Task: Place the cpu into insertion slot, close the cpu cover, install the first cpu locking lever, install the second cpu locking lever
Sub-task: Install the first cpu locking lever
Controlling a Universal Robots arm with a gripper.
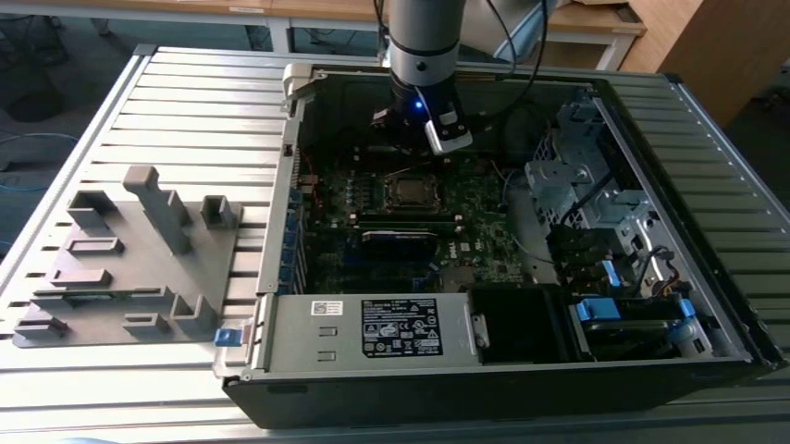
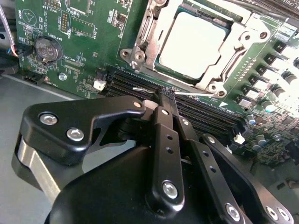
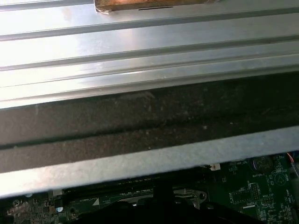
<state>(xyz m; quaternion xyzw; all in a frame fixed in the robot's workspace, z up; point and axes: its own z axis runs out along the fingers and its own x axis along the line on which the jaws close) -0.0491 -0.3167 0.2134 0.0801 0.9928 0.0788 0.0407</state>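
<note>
In the second wrist view the cpu (image 2: 194, 44), a pale silver square, lies in the insertion slot (image 1: 410, 191) on the green motherboard. The cpu cover (image 2: 243, 35), a silvery frame, lies flat around its edges. A metal lever (image 2: 142, 32) runs along one side of the socket. My gripper (image 2: 166, 95) has its black fingers pressed together with nothing between them. It hovers over the long black memory slots (image 2: 205, 114), just beside the socket. In the exterior view the gripper (image 1: 417, 150) hangs inside the open case, a little behind the socket.
The open computer case (image 1: 277, 185) lies on a slatted metal table (image 1: 185, 102). A grey power supply box (image 1: 370, 328) sits at the case front and drive cages (image 1: 593, 194) at the exterior view's right. A grey parts fixture (image 1: 124, 259) lies on the table at the exterior view's left.
</note>
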